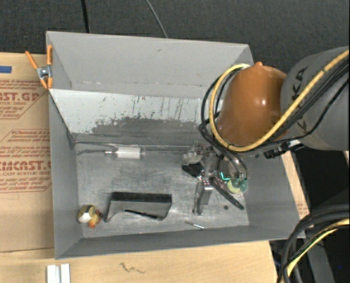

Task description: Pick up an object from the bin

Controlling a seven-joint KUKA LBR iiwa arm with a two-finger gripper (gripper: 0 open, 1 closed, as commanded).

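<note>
We see the claw (200, 200) low over the bin (134, 58) floor on the right, near the black flat piece (141, 204) at the front; if it is open or closed, we cannot tell.

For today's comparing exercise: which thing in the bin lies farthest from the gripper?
The small gold-orange ball in the bottom-left corner; the black angled piece and pale tube lie closer.

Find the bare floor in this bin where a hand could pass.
Bare floor lies between the white tube and the black angled piece, running to the left wall. Crowded: the right side, where the gripper stands among small parts; a small ball fills the front-left corner.
</note>
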